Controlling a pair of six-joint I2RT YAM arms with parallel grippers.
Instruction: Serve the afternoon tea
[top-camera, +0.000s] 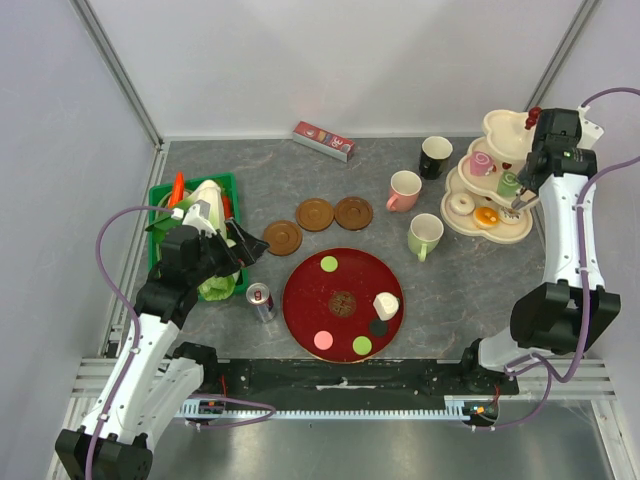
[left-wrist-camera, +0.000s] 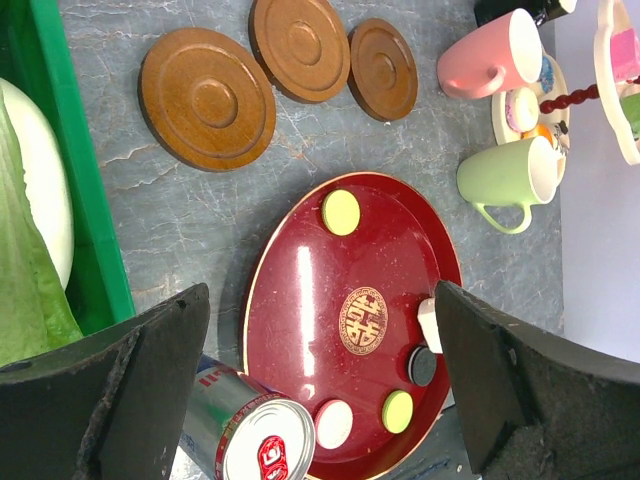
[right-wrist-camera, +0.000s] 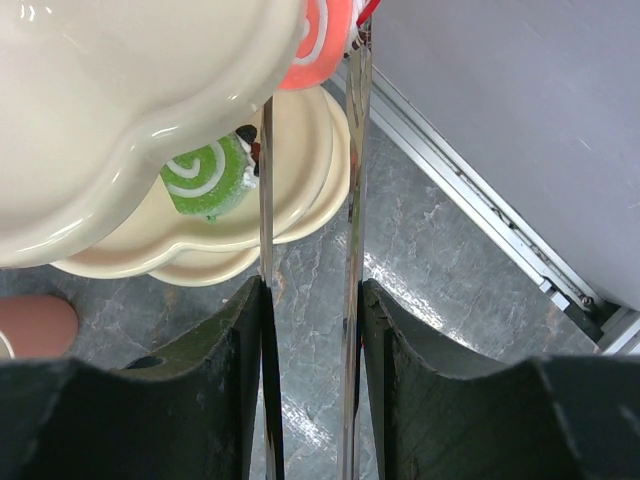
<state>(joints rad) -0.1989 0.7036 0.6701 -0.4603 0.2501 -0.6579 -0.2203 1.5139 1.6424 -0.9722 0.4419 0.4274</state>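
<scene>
Can (top-camera: 261, 301) near saucers (top-camera: 315, 214), perhaps touching tray (top-camera: 305, 290)

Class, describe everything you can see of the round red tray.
The red tray is round, glossy and dark red, lacquer or plastic by its look, with a gold emblem at its centre and a thin pale rim. It lies flat on the grey table, ahead of the arm bases. On it rest two yellow-green discs, a pink disc, a black disc and a cream block. A drink can stands close by its left edge; contact cannot be told.
</scene>
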